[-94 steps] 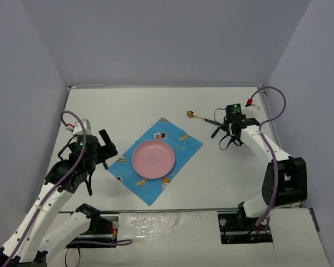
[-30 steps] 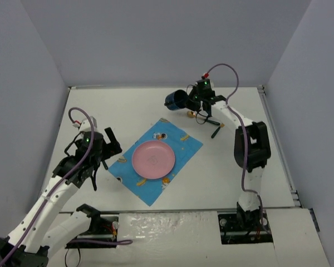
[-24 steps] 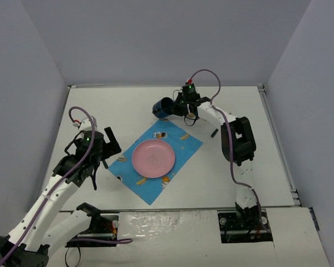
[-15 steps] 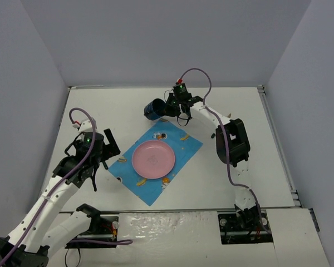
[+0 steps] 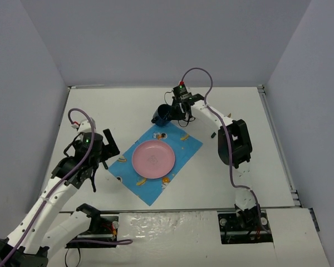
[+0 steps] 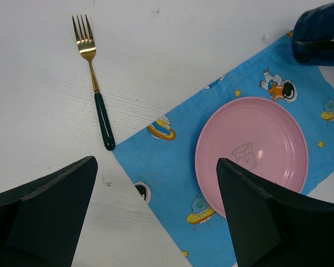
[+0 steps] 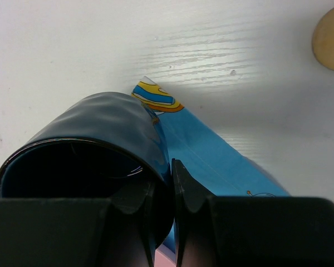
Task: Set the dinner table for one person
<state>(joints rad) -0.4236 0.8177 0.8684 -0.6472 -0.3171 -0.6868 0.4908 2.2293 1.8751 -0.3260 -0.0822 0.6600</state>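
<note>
A dark blue cup point(image 5: 162, 115) hangs over the far corner of the blue patterned placemat point(image 5: 181, 146) on the white dinner table point(image 5: 117, 108). My right gripper point(image 5: 172, 111) is shut on the cup's rim point(image 7: 100, 133), one finger inside and one outside point(image 7: 163, 172). A pink plate point(image 5: 153, 159) sits in the middle of the mat. My left gripper point(image 5: 103, 156) hovers open over the mat's left edge point(image 6: 156, 161), holding nothing. In the left wrist view a gold fork with a dark green handle point(image 6: 96, 83) lies on the table left of the mat, and the cup point(image 6: 320, 33) shows at top right.
A gold spoon bowl point(image 7: 329, 39) lies on the table to the right of the cup. A small dark piece point(image 5: 213, 133) rests right of the mat, under the right arm. Grey walls enclose the table on three sides, with metal rails along its edges.
The right arm carried the cup leftward along the far side, then back a little right and nearer, over the mat's far corner. The left arm has barely moved.
</note>
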